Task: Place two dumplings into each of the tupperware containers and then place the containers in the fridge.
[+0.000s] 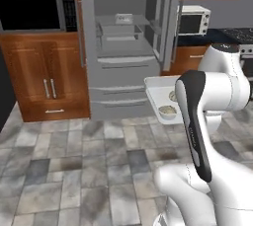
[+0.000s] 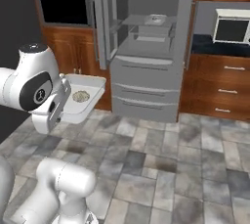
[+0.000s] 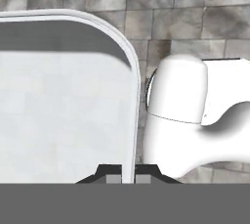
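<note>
My gripper (image 3: 128, 174) is shut on the right rim of a pale tupperware container (image 3: 63, 105), one finger on each side of the rim. The container (image 1: 157, 92) hangs level above the tiled floor, in front of the fridge (image 1: 123, 67) and to its right. Two tan dumplings (image 1: 167, 111) lie in it; one dumpling (image 2: 80, 96) shows from the right base view, where the container (image 2: 93, 83) sits left of the fridge (image 2: 146, 71). The fridge stands open. A second container (image 1: 123, 18) rests on an upper shelf inside, (image 2: 155, 20).
A black microwave (image 1: 34, 10) is built into the wood cabinets left of the fridge. A white toaster oven (image 1: 193, 20) stands on the dark counter to the right. The open fridge door (image 1: 168, 18) juts out near the held container. My own arm (image 1: 197, 131) hides part of the tray.
</note>
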